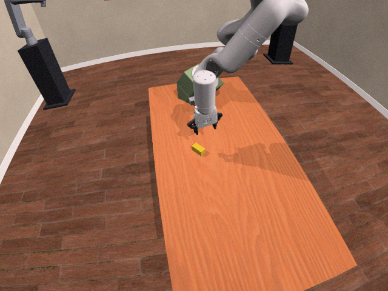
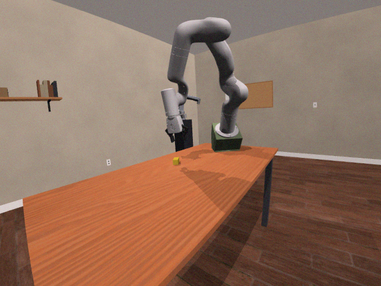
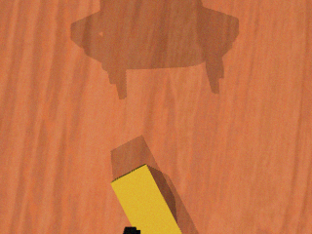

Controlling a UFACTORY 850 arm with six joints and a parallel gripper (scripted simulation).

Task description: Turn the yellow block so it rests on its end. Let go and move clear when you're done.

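The yellow block [image 1: 198, 148] lies flat on its long side on the orange table [image 1: 231, 188], turned at an angle. It also shows in the exterior view [image 2: 175, 161] and at the bottom of the wrist view [image 3: 145, 205]. My gripper [image 1: 205, 127] hangs well above the table, a little behind the block toward the arm's base, fingers pointing down. It is open and empty, as the exterior view [image 2: 176, 135] also shows. Only a dark fingertip edge shows at the bottom of the wrist view.
The arm's green base [image 1: 188, 86] stands at the far end of the table. Two black pedestals [image 1: 46, 73] stand on the floor beyond the table. The table's left edge runs near the block.
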